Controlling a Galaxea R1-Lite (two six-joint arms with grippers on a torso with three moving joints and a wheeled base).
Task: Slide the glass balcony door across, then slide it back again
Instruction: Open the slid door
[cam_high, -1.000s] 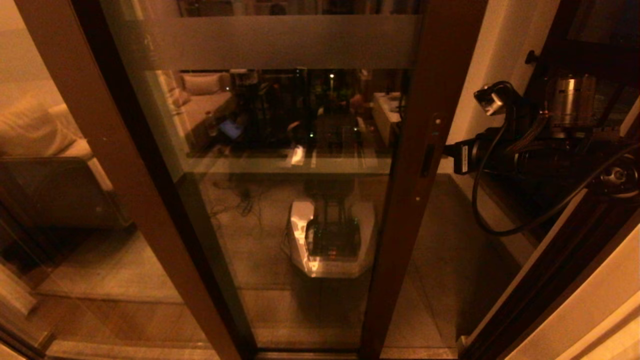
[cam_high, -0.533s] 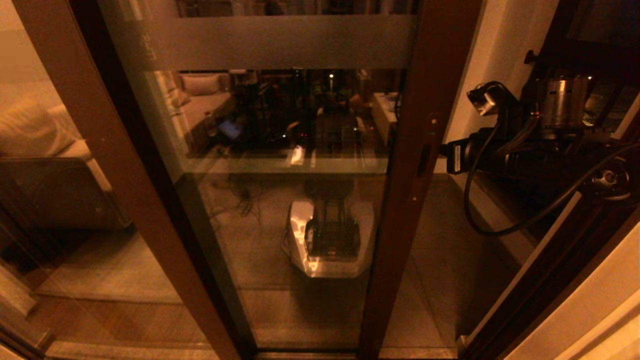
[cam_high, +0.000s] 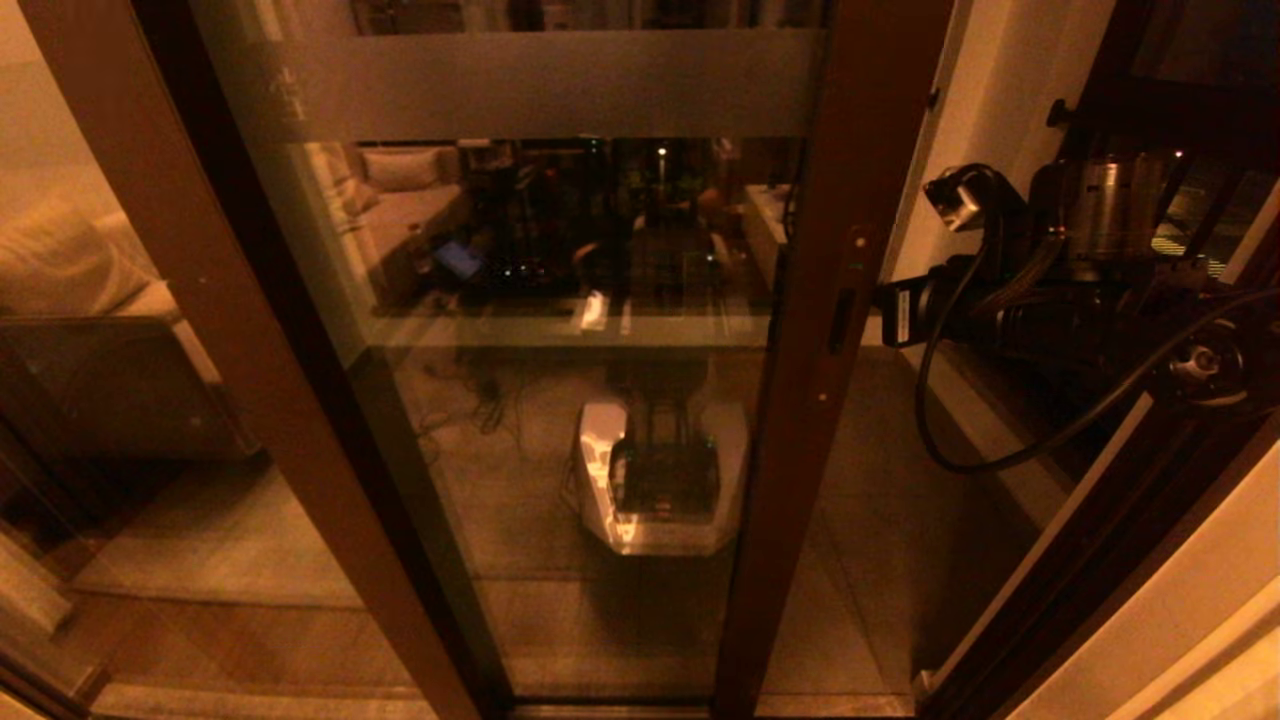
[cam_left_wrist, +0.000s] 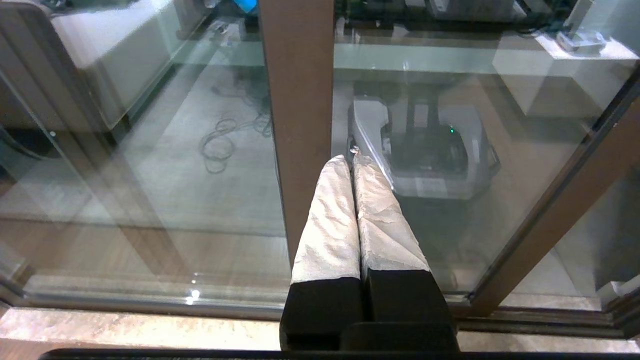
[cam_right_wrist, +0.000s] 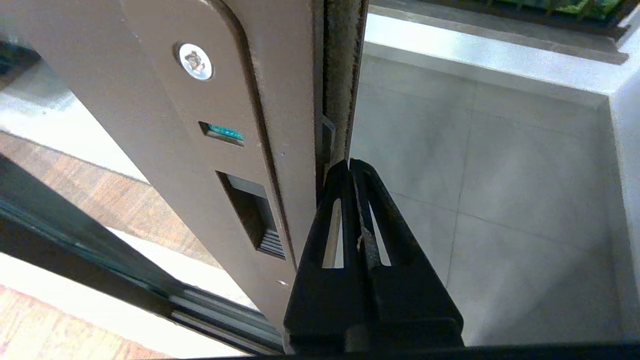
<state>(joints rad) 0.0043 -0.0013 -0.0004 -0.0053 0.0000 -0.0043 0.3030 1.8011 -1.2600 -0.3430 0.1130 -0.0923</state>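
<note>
Fingers of my right gripper were pressed together with nothing between them, their tips against the edge of the glass balcony door, just beside the recessed handle on its brown frame. From the head camera I saw the door standing in front of me, its frosted band near the top, with a gap on its right where the right arm reached in. My left gripper hung parked low before the glass, its wrapped fingers shut and empty.
</note>
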